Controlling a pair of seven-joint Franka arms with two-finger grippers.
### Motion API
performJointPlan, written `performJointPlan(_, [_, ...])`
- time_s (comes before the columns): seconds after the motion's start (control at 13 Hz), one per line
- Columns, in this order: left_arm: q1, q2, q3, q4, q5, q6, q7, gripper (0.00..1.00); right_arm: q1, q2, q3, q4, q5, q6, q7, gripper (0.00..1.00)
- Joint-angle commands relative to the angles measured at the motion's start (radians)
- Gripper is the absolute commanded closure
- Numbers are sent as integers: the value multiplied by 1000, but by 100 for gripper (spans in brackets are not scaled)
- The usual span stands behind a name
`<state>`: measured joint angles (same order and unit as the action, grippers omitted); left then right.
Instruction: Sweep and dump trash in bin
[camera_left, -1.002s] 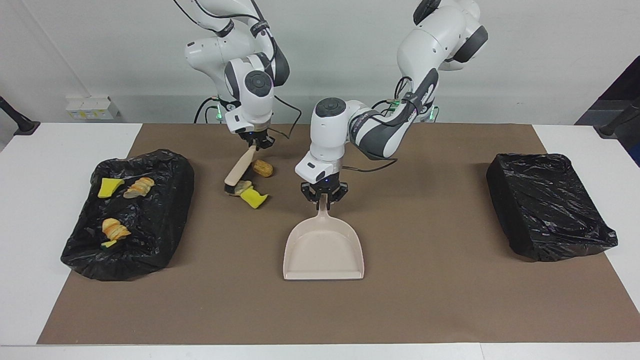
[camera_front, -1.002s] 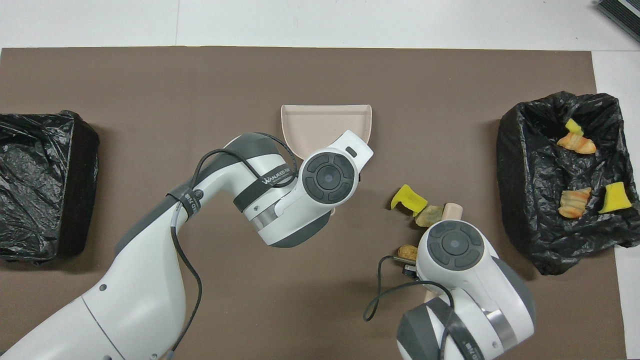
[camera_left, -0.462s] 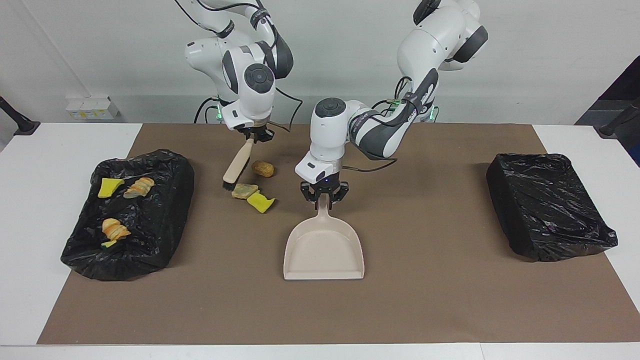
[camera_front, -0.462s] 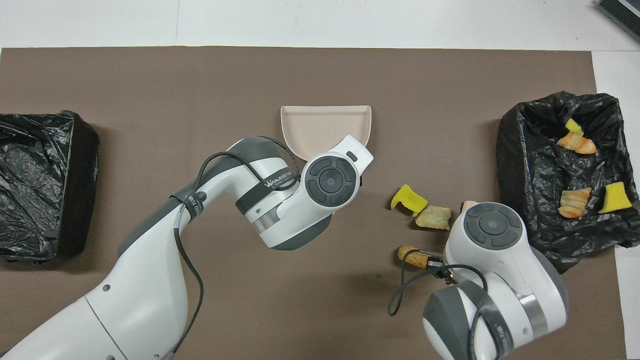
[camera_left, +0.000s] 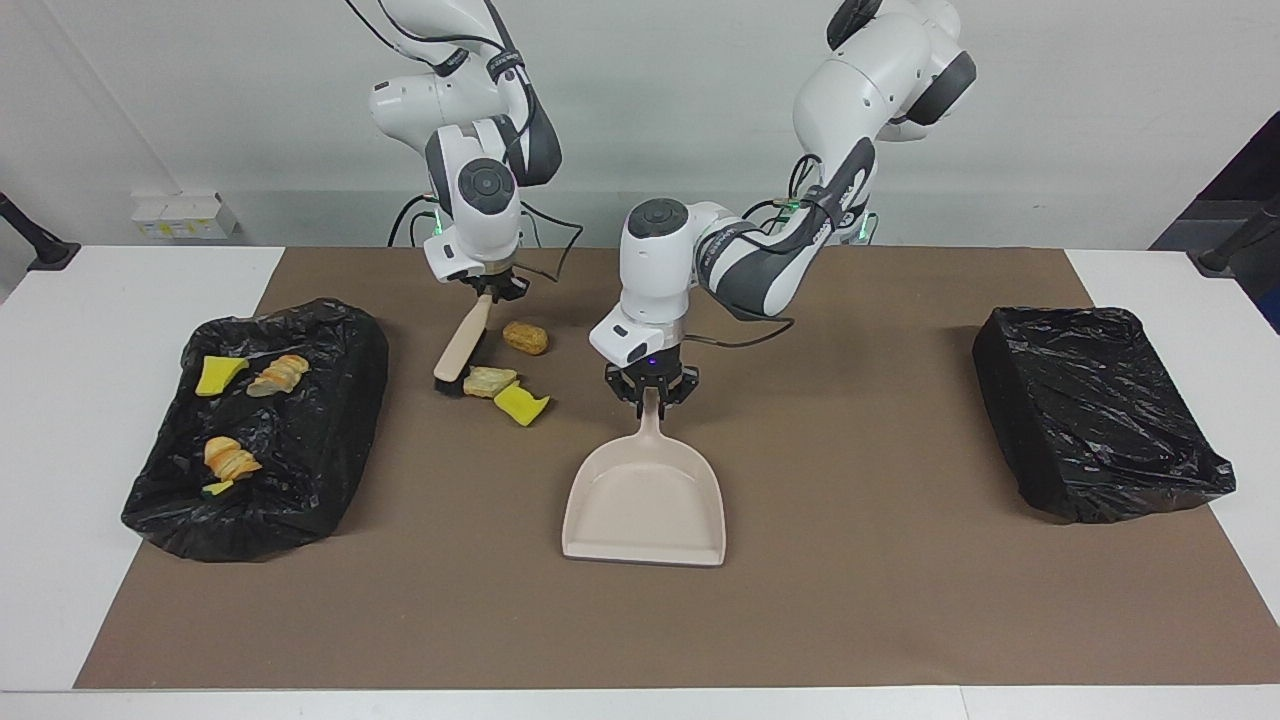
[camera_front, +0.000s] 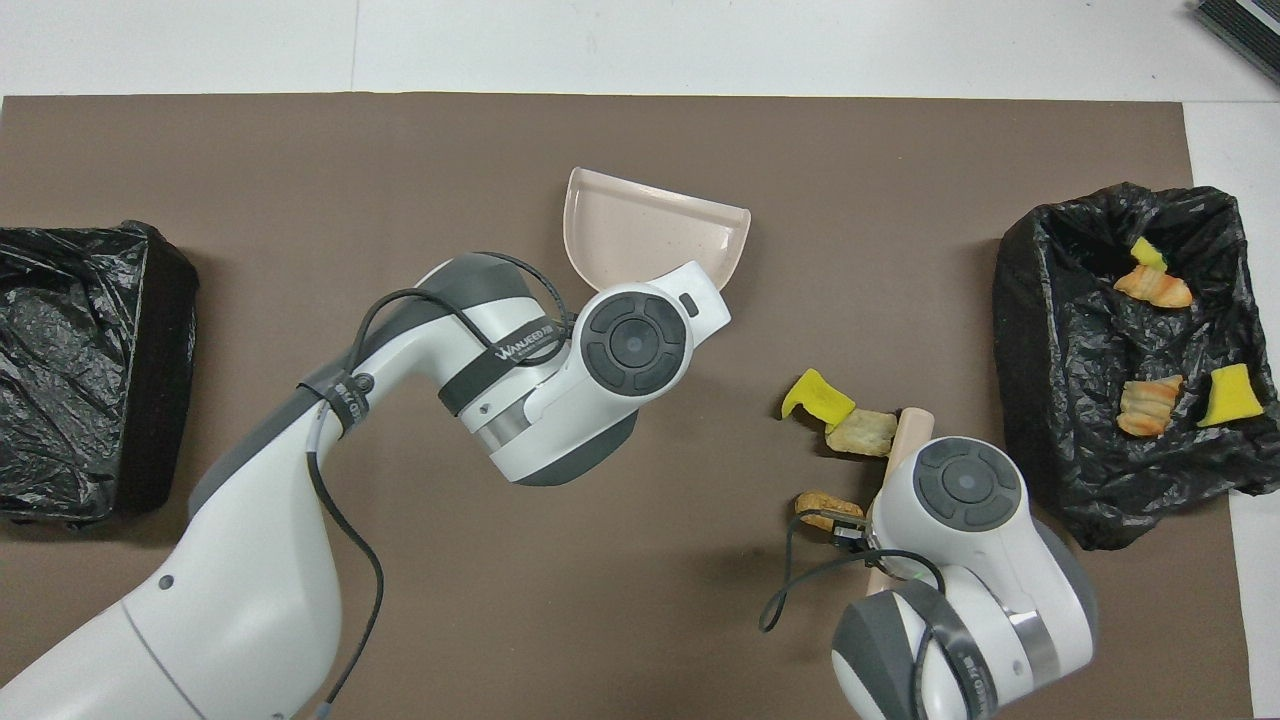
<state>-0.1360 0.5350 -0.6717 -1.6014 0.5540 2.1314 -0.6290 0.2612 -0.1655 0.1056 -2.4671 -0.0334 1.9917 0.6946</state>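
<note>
The right end effector (camera_left: 495, 292) is clamped on the brush (camera_left: 458, 346) handle, bristles down on the mat (camera_left: 860, 600) just beside three loose scraps (camera_left: 508, 380): a tan chunk touching the bristles, a yellow sponge piece next to it, and a brown chunk slightly nearer the robots. The left end effector (camera_left: 651, 393) is closed on the dustpan (camera_left: 646, 503) handle, the pan empty with its mouth facing away from the robots.

Judging by the bin (camera_left: 262, 425) at the right arm's end, which already holds four or so scraps, the job is partly done; these three are left to sweep and dump. The second bin (camera_left: 1095, 410), at the left arm's end, looks empty.

Open mat lies between scraps and pan. The pan's mouth points away from the scraps, so it probably needs turning first
</note>
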Motion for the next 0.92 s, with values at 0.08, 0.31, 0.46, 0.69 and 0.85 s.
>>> performJointPlan(0.08, [45,-127,-3,-31,7,-147,353,100,50,-9,3,-3,49,18,-10,100])
performJointPlan(0.31, [61,-162,-3,-69,1,-225,630,100,64,-3,2,19,53,-2,-17,100])
performJointPlan(0.46, [91,-181,-3,-86,-35,-244,817,100,63,6,2,57,35,-60,-41,100])
performJointPlan(0.69, [111,-194,3,-103,-105,-277,1088,100,64,-23,2,65,36,-158,-60,100])
performJointPlan(0.85, [136,-202,4,-132,-190,-274,1248,100,87,-43,6,59,37,-218,37,100])
